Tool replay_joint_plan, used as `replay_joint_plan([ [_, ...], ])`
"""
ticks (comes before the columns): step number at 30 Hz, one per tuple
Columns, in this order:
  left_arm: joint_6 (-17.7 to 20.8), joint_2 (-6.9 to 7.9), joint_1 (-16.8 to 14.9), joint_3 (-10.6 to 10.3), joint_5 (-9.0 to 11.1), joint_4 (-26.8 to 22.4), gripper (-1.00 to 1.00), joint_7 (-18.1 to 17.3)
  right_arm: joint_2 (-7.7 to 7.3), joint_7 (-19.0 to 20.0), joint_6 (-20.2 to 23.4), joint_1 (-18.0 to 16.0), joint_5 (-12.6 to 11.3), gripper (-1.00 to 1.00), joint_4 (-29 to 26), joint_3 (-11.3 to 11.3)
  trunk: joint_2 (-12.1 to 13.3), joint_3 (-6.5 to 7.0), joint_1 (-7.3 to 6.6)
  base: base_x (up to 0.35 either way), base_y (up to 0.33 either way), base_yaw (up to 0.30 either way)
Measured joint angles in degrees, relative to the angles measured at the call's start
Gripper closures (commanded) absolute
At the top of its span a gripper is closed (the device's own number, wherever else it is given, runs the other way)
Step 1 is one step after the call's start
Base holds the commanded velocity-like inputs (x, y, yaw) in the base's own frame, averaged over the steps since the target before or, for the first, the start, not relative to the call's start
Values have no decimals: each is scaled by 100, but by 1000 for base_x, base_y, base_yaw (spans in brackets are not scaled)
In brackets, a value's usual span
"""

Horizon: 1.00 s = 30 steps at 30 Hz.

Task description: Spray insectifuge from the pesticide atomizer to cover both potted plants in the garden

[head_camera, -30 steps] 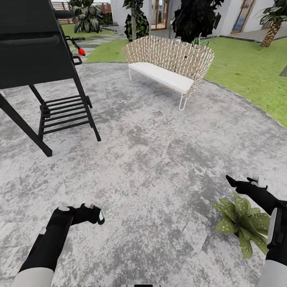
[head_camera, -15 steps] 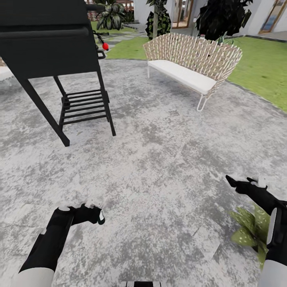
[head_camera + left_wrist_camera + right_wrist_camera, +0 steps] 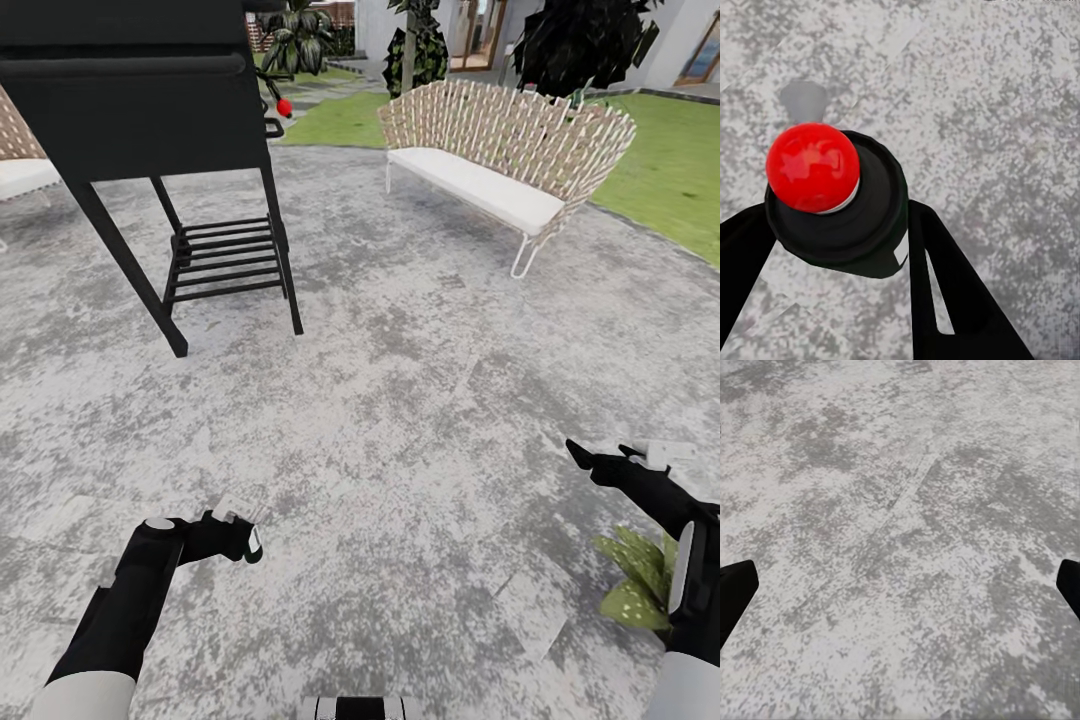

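My left gripper point(image 3: 238, 535) hangs low over the grey paved patio point(image 3: 400, 400), shut on the pesticide atomizer point(image 3: 840, 217). In the left wrist view the atomizer is a dark bottle seen end-on, with a red ball top, clamped between the two black fingers point(image 3: 945, 300). My right gripper point(image 3: 612, 458) is open and empty; the right wrist view has its fingertips point(image 3: 735, 592) far apart over bare paving. One potted plant point(image 3: 635, 590), a low rosette of speckled green leaves, sits at the lower right, partly behind my right forearm.
A black grill on legs point(image 3: 150, 120) with a slatted lower shelf stands at the upper left. A woven bench with a white cushion point(image 3: 500, 150) stands at the upper right. Green lawn point(image 3: 670, 170) borders the patio on the right, with dark trees behind.
The whole view has swung: grill and bench slid to the right, and the potted plant has slipped toward the lower right edge. Both arms hold the same pose.
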Motion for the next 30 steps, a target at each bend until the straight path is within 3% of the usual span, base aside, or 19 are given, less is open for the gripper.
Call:
replay_joint_plan([
  [6,0,-4,0,19,20,-1,100,-3,7,-5,-2,0,-2,-100,17,30,-241,-56,132,0,0,54],
  [30,1,0,71,-13,20,-2,100,0,10,-6,-4,-1,15,-100,27,33,-242,116,132,0,0,204],
])
